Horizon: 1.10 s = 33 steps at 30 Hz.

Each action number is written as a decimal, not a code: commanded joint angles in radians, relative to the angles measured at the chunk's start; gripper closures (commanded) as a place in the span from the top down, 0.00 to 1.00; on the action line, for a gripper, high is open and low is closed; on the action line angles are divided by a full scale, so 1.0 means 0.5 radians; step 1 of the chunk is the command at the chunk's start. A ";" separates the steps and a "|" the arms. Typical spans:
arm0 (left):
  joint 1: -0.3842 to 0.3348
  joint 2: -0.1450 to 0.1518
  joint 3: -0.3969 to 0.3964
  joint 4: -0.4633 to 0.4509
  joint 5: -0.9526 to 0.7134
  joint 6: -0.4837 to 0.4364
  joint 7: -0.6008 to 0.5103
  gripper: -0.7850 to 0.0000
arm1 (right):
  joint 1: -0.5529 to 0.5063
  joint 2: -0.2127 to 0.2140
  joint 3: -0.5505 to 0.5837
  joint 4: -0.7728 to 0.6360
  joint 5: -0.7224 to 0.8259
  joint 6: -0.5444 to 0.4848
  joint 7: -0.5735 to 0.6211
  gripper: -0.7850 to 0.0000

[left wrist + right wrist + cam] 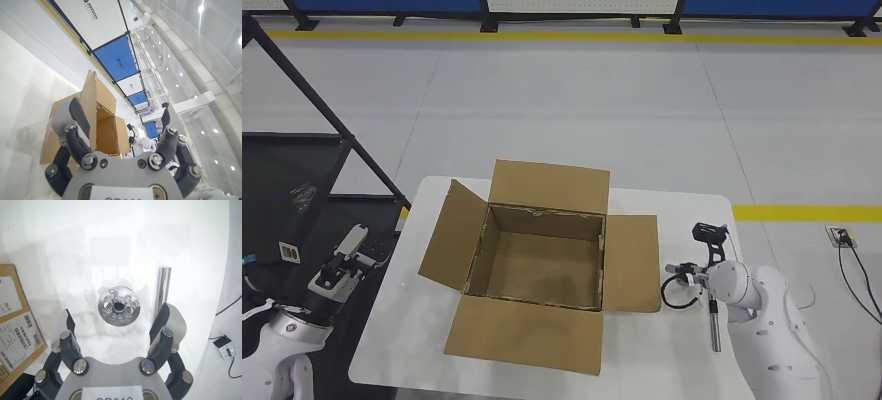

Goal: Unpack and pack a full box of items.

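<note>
1. Top view: the cardboard box (542,265) stands open in the middle of the white table (402,320), all four flaps folded out and its floor bare, so the packing half of the task looks to be what is left. The loose parts lie to its right, near the table's edge: a steel rod (713,327) and, by the right gripper, a round metal hub. The rod is round and lies close to that edge. A nudge from an arm could roll it off. The empty box is light, so a knock on a flap would probably slide it.

2. Left wrist view: the left gripper (121,103) is released and holds nothing, its pads spread wide, off to the side of the box. One flap stands nearly upright between it and the box opening. Coming in low from here, a finger could catch that torn edge and drag or tip the box.

3. Right wrist view: the right gripper (116,308) is also spread and empty, above a round metal hub (119,308) that rests on the table untouched. The rod lies just beside one pad.
   - Closing off-centre could squeeze the smooth hub out sideways, or trap the rod along with it.
   - The labelled box flap (17,313) lies flat nearby, and a low carry toward the box could snag it.
</note>
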 commanded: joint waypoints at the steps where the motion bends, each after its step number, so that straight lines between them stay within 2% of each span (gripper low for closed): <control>1: 0.000 0.000 0.000 0.000 0.000 0.000 0.000 1.00 | 0.015 0.001 -0.004 0.032 0.015 -0.006 -0.016 0.64; 2: 0.000 0.000 0.000 0.000 0.000 0.000 0.000 1.00 | 0.021 0.001 -0.007 0.043 0.022 -0.011 -0.024 0.46; 3: 0.000 0.000 0.000 0.000 0.000 0.000 0.000 1.00 | 0.025 0.002 -0.009 0.051 0.028 -0.015 -0.031 0.38; 6: 0.000 0.000 0.000 0.000 0.000 0.000 0.000 1.00 | 0.034 0.005 0.003 0.069 0.075 -0.033 -0.055 0.26; 10: 0.000 0.000 0.000 0.000 0.000 0.000 0.000 1.00 | 0.039 0.013 0.018 0.066 0.089 -0.042 -0.061 0.00; 15: 0.000 0.000 0.000 0.000 0.000 0.000 0.000 1.00 | -0.007 0.028 0.053 -0.117 0.040 0.021 -0.072 0.00; 22: 0.000 0.000 0.000 0.000 0.000 0.000 0.000 1.00 | -0.134 0.050 0.104 -0.755 -0.124 0.153 0.019 0.00; 27: 0.000 0.000 0.000 0.000 0.000 0.000 0.000 1.00 | -0.144 0.052 0.061 -1.116 -0.124 0.152 0.090 0.00; 33: 0.000 0.000 0.000 0.000 0.000 0.000 0.000 1.00 | -0.022 0.033 -0.127 -1.199 0.126 0.015 0.071 0.00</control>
